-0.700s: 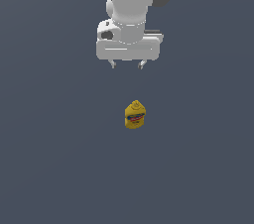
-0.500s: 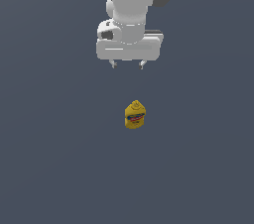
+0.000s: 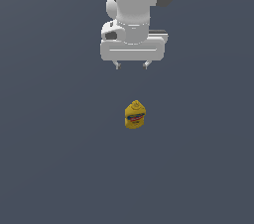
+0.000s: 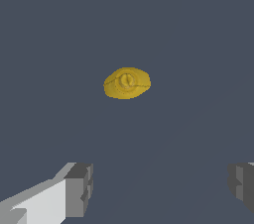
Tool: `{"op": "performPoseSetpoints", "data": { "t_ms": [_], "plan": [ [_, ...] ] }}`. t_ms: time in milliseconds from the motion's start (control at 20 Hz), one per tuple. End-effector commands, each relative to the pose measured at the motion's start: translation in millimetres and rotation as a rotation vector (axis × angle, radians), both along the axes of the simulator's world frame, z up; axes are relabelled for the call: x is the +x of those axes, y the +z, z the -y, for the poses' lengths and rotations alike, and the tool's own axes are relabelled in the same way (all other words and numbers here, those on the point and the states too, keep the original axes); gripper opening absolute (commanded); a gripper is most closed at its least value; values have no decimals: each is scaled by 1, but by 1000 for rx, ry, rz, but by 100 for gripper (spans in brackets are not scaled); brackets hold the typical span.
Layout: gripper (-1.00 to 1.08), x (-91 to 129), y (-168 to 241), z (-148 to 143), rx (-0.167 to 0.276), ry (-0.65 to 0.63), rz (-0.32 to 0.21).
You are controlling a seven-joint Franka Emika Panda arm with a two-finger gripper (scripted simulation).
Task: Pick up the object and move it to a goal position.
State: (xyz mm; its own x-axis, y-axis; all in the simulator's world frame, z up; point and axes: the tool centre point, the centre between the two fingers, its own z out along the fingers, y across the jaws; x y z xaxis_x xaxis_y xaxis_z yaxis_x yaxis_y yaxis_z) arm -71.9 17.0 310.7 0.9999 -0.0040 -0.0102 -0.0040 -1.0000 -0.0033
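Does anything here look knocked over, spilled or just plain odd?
Nothing stands out. The yellow bottle stands upright on the plain grey floor, cap up and intact, with no spill. The pincer hangs open, apart from it.

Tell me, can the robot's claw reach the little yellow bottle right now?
Probably yes. The gripper hangs apart from the yellow bottle with its jaws spread wide and nothing in them. Only bare floor shows between the two, and the bottle stands alone, so the way looks free.
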Motion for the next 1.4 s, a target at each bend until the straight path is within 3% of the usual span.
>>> {"op": "performPoseSetpoints", "data": {
  "t_ms": [0, 650, 1350],
  "plan": [
    [100, 0, 0, 0, 0, -1, 0],
    [100, 6, -6, -2, 1, -117, 0],
    [100, 23, -25, -6, 0, -434, 0]
  ]
}}
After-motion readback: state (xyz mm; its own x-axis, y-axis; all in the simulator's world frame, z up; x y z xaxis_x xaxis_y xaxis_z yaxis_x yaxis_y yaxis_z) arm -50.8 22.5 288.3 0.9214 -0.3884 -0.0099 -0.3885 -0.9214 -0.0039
